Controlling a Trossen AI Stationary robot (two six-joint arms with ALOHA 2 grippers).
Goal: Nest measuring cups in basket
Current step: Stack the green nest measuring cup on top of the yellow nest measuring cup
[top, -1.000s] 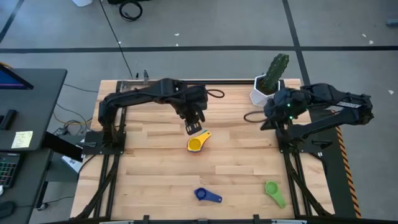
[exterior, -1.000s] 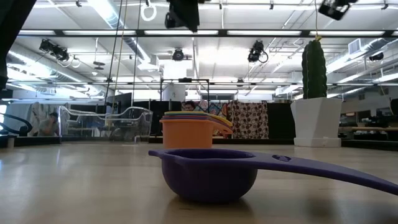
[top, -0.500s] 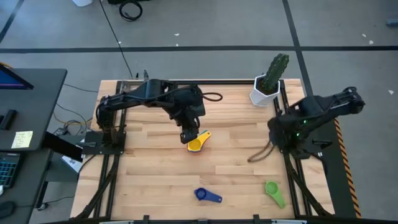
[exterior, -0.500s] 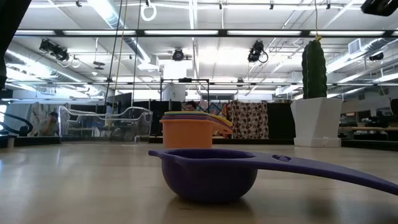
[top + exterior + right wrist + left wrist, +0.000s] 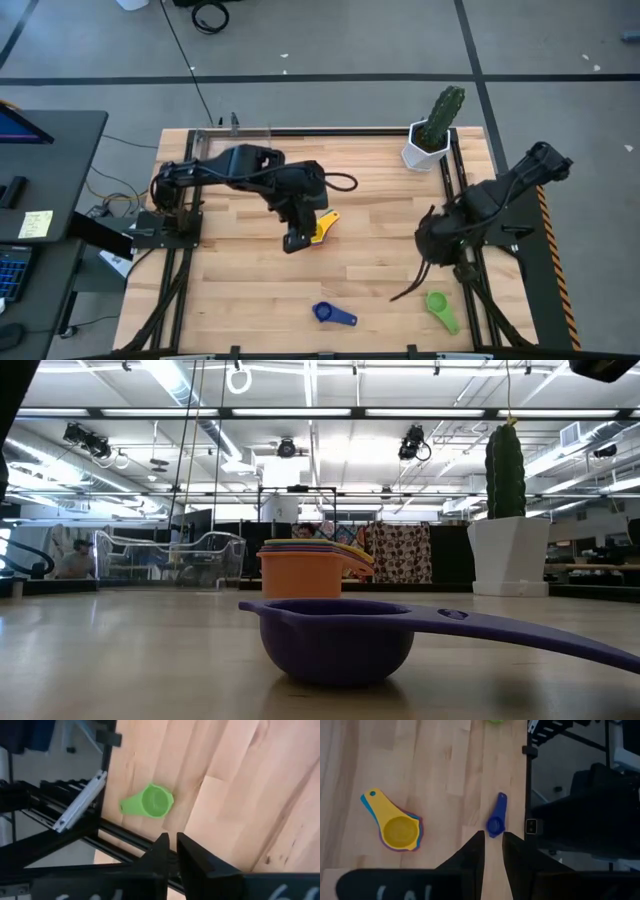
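A nested stack of measuring cups with the yellow cup on top (image 5: pixel 318 229) rests on the table's middle; it also shows in the left wrist view (image 5: pixel 397 829) and in the low view (image 5: pixel 300 570). A blue cup (image 5: pixel 331 314) (image 5: pixel 495 822) and a green cup (image 5: pixel 440 308) (image 5: pixel 152 802) lie alone near the near edge. The clear basket (image 5: pixel 175 558) stands at the far left. My left gripper (image 5: pixel 291 241) (image 5: pixel 493 851) hangs partly open and empty just left of the stack. My right gripper (image 5: pixel 436 250) (image 5: pixel 171 849) hangs slightly open and empty above the table's right side, beyond the green cup.
A white pot with a green cactus (image 5: pixel 432 130) (image 5: pixel 508 550) stands at the far right corner. Black frame rails (image 5: pixel 75 807) run along the table's right edge beside the green cup. Bare wood lies between the stack and the two loose cups.
My left gripper has gone from just beyond the yellow cup toward the near edge, to the stack's left side. My right arm has swung from the far right by the cactus toward the near edge, toward the green cup. The cups have kept still.
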